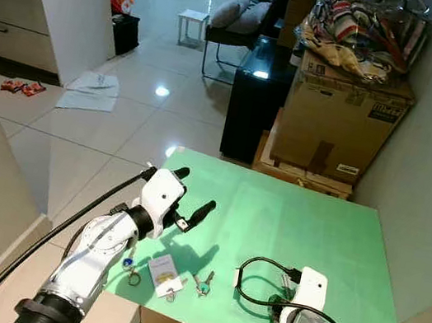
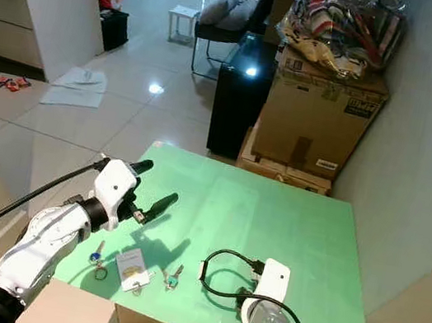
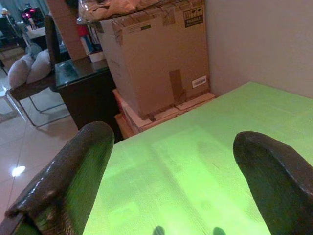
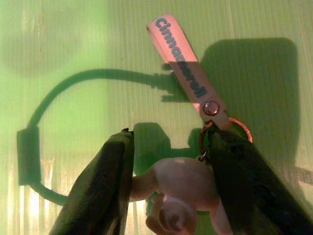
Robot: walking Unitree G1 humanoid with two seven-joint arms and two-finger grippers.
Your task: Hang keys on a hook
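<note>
- keys: a small loose bunch of metal keys with a blue-capped key, a ring and a pale rectangular tag lies flat on the green corrugated plastic table top, at its near edge, just ahead of the left arm.
- a second keychain, a pink strap printed "cinnamoroll" with a copper ring and a pale rounded figurine charm, lies on the same sheet under the right arm.
- right gripper: fingers closed on either side of the figurine, one finger against the copper ring; i read it as holding the charm.
- left gripper: raised above the table beyond the key bunch, fingers wide apart, holding nothing.
- handling, my judgement: both bunches look light, loose and jangly; metal keys lie flat and slip on the smooth sheet, so pinching a blade is poor. best hold looks like the ring or the strap just above its rivet, leaving the ring free to drop over a hook.
- black cable loop lies by the right wrist, near the charm; could snag.
- farther off: a brown cardboard box against the wall, a black cabinet beside it.
- no hook made out.
</note>
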